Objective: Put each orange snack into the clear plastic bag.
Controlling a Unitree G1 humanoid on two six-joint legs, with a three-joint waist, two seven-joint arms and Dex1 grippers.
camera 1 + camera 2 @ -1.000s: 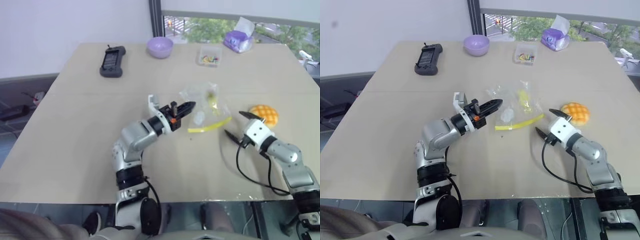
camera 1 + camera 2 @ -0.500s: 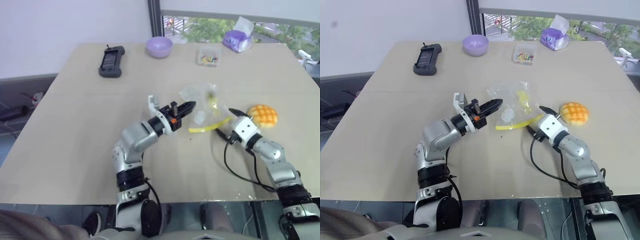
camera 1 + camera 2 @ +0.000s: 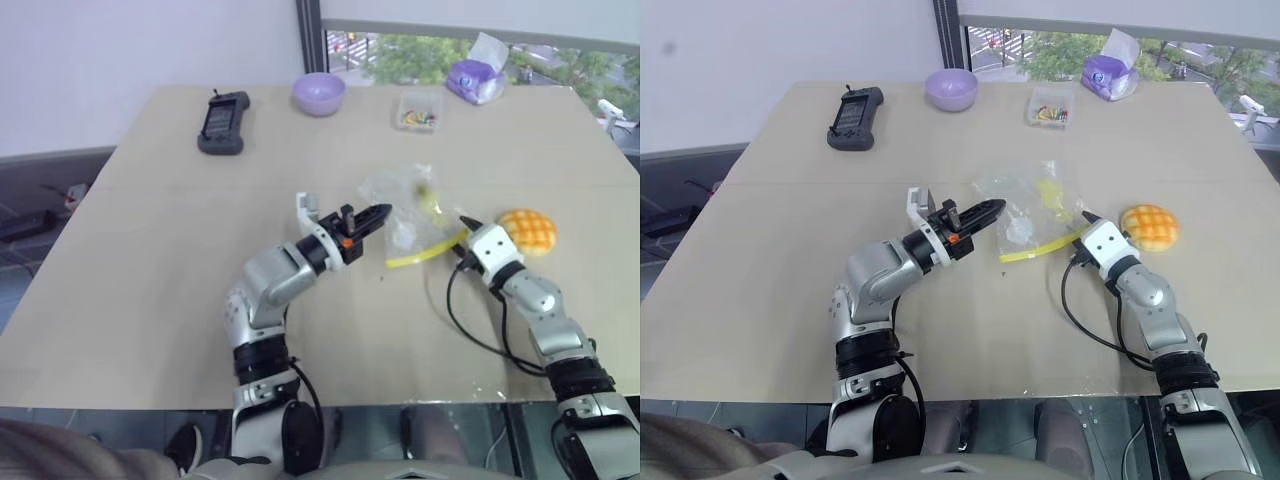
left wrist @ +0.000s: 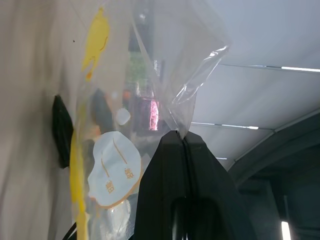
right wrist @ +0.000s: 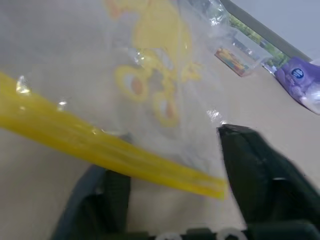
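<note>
Pinching one corner of the clear plastic bag between fully closed fingers, the left tool lifts that side of the film clear of the desk, presumably to anchor the bag and keep its mouth from sliding while the other arm works; the left wrist view shows the crinkled film rising straight out of the seam between the two black fingers. At the opposite end, the right tool sits at the end of the yellow sealing strip, its two fingers straddling the strip, partly apart with the strip and film running between them; whether they already press on the strip cannot be told. Taken together, the two holds suggest a spreading action: one side fixed, the other about to be drawn away so that the opening gapes. The bag lies near the middle of the desk, slightly raised toward the left tool, with a yellow printed figure visible through the film. The orange snack, a domed bun with a scored grid, rests on the desk just beyond the right tool, outside the bag and untouched, so the loading step has not begun. At the far edge stand a purple bowl, a small clear box of coloured bits, a purple tissue pack and a dark handheld device, all well apart from the working area
</note>
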